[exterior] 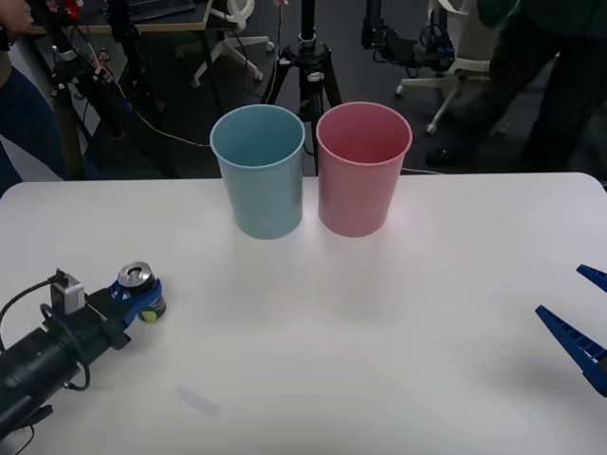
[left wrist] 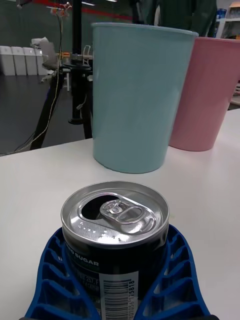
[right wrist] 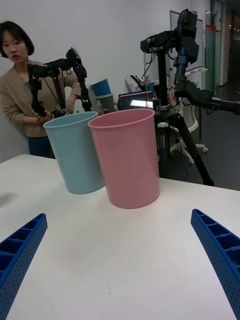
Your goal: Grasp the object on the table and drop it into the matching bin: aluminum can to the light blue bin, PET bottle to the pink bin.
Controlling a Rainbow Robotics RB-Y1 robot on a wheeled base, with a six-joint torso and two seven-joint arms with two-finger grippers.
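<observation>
The aluminum can (exterior: 136, 277), dark grey with a silver pull-tab top, stands upright at the front left of the white table (exterior: 332, 332). My left gripper (exterior: 142, 296) is shut on the aluminum can (left wrist: 115, 220), its blue fingers (left wrist: 55, 270) curving around both sides. The light blue bin (exterior: 258, 171) and the pink bin (exterior: 362, 171) stand side by side at the table's far middle, beyond the can. The left wrist view has the light blue bin (left wrist: 135, 95) straight ahead and the pink bin (left wrist: 210, 95) beside it. My right gripper (exterior: 579, 322) waits open at the right edge, facing both bins (right wrist: 127, 155).
Tripods (exterior: 305, 57), office chairs and cables stand on the floor past the table's far edge. A wide stretch of bare tabletop lies between the can and the bins.
</observation>
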